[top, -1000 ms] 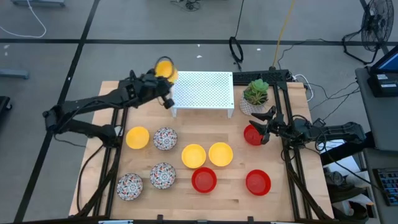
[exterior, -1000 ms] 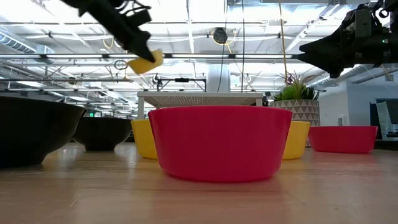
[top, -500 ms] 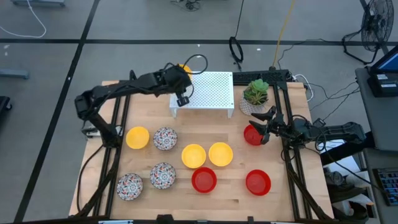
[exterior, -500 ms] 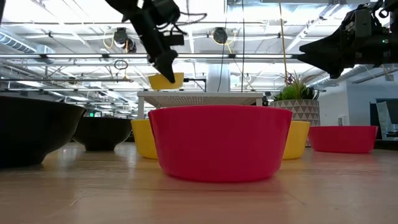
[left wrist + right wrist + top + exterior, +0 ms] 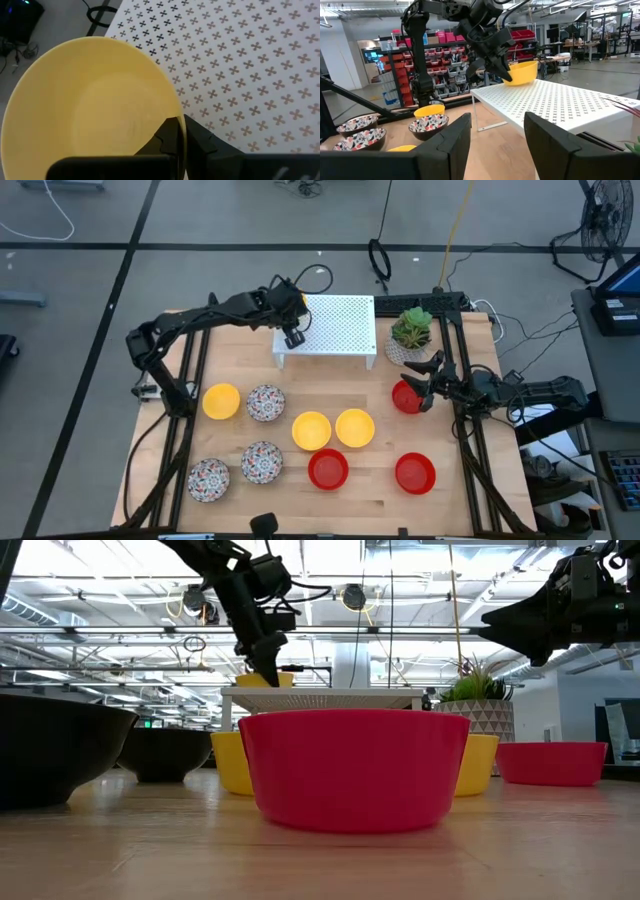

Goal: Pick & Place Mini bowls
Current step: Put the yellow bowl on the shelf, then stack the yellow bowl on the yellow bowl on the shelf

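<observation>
My left gripper [image 5: 288,298] is over the far-left corner of the white perforated rack [image 5: 335,325], shut on a plain yellow mini bowl [image 5: 90,105]. In the low view that bowl [image 5: 265,679] is down at the rack's top [image 5: 330,695]. Whether its base rests there I cannot tell. My right gripper [image 5: 422,388] is open and raised, just right of a red bowl [image 5: 404,396] that stands on the table. Three more yellow bowls, two more red ones and three mosaic ones stand on the table's near half. My left gripper pinches the yellow bowl's rim [image 5: 175,107], one finger inside the bowl and one outside. The fingers [image 5: 501,69] come down on it slanting from above. The bowl is close to level, open side up, with its base at the rack's far-left corner.
A white pot with a green plant [image 5: 411,328] stands right of the rack. Yellow bowls [image 5: 221,400] [image 5: 311,430] [image 5: 354,427], mosaic bowls [image 5: 265,402] [image 5: 261,462] [image 5: 208,478] and red bowls [image 5: 327,468] [image 5: 414,473] fill the near half.
My left gripper has carried the yellow bowl from beyond the rack's left end toward the table's right, over the rack's far-left corner, and down. The bowl, tilted at first, has come level and sunk to the rack's top. The right arm has kept still.
</observation>
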Controlling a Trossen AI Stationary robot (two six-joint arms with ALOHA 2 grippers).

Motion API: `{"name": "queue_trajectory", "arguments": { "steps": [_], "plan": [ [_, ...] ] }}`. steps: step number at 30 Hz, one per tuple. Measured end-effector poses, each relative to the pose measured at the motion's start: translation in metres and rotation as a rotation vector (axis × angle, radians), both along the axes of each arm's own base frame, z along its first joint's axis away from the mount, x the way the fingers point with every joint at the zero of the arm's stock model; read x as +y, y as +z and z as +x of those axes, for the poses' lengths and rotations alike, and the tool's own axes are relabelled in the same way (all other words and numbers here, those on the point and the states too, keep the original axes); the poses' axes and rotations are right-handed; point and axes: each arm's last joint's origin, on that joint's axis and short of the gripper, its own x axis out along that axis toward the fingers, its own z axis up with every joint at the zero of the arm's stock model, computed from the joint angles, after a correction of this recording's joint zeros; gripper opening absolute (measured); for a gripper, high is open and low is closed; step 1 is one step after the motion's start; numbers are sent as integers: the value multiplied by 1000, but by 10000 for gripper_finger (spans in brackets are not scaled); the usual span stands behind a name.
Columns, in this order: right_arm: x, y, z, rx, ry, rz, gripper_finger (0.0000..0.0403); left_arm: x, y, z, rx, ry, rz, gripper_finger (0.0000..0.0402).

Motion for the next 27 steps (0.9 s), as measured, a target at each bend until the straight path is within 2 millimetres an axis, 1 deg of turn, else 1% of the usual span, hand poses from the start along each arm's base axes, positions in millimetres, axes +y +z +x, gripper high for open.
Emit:
{"name": "queue_trajectory", "arguments": {
  "steps": [3,5,13,16,19,22,24,27],
  "plan": [
    [0,0,0,0,0,0,171,0,1,1,-25,12,2,13],
    [0,0,0,0,0,0,171,0,3,4,-50,14,12,27],
    [0,0,0,0,-3,0,171,-1,7,10,-111,11,39,121],
    [0,0,0,0,-3,0,171,-5,16,7,-113,-28,70,149],
    [0,0,0,0,-3,0,171,-16,34,-1,-153,-39,86,168],
    [0,-1,0,8,-1,0,171,-33,53,-13,-211,-32,47,178],
    [0,-2,0,22,2,-1,171,-48,65,-24,-262,-44,-49,178],
    [0,-5,1,53,4,1,171,-71,70,-33,-298,-97,-298,172]
  ]
}}
